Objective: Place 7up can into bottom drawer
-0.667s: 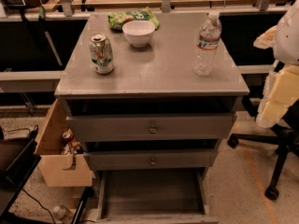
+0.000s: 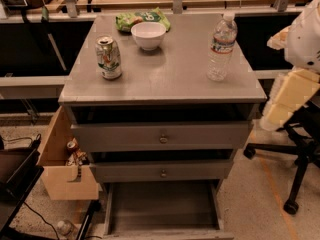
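The 7up can (image 2: pixel 108 57) stands upright on the left side of the grey cabinet top (image 2: pixel 170 79); it has a silver top and a white and green body. The bottom drawer (image 2: pixel 162 209) is pulled open at floor level, and its flat grey floor is bare. White and cream parts of my arm (image 2: pixel 300 64) show at the right edge, beside the cabinet. My gripper is in view.
A white bowl (image 2: pixel 148 34) and a green snack bag (image 2: pixel 142 19) sit at the back of the top. A clear water bottle (image 2: pixel 221 46) stands at the right. Two knobbed drawers (image 2: pixel 162 136) are above the open one. A tan wooden box (image 2: pixel 62 169) holds small cans at the left. An office chair base (image 2: pixel 295 184) is at the right.
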Available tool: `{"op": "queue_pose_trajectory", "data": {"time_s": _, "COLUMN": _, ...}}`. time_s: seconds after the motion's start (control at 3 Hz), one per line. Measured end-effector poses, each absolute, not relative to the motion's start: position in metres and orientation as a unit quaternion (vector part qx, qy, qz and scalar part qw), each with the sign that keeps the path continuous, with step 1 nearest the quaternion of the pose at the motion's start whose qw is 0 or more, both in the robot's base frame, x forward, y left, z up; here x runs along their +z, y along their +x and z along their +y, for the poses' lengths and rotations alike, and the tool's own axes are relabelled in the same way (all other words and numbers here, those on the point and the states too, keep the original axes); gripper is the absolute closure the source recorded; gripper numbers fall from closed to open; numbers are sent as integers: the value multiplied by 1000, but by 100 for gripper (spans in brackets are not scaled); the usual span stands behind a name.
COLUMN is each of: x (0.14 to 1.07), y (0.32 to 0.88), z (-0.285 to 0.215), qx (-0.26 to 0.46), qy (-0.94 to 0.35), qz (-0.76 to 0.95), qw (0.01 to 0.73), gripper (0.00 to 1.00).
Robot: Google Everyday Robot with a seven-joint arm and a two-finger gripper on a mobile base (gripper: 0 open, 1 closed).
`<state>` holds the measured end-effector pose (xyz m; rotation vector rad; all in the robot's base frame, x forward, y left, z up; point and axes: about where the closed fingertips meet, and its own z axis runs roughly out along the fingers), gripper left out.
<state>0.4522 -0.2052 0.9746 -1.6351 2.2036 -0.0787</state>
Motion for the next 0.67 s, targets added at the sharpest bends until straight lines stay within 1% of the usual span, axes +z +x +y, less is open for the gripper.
{"op": "queue_pose_trajectory", "data": {"time_s": 0.67, "x": 969, "y": 502, "z": -139, "qx": 53, "qy": -518, "qz": 780, "qw": 347, "gripper": 0}}
